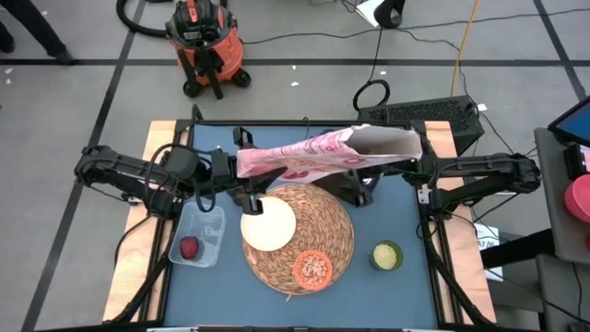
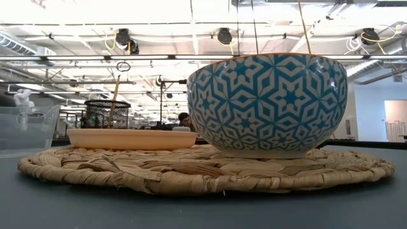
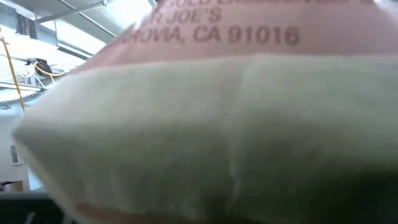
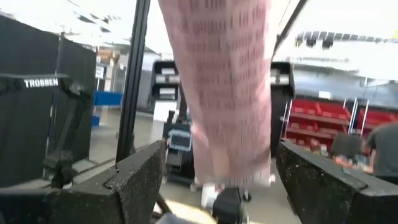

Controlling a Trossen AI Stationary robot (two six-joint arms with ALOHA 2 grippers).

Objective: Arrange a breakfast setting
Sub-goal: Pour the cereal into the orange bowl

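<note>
— What's closest?

— The cereal box (image 3: 205,124) fills my left wrist view. I've got it lifted on its side above the bowl (image 1: 268,224) and the placemat (image 1: 323,235). The left gripper (image 1: 241,166) jaws clamp one end.

— And the right?

— The right gripper (image 1: 417,170) is at the open end, jaws wide either side of the box; grip, I can't tell.
</note>
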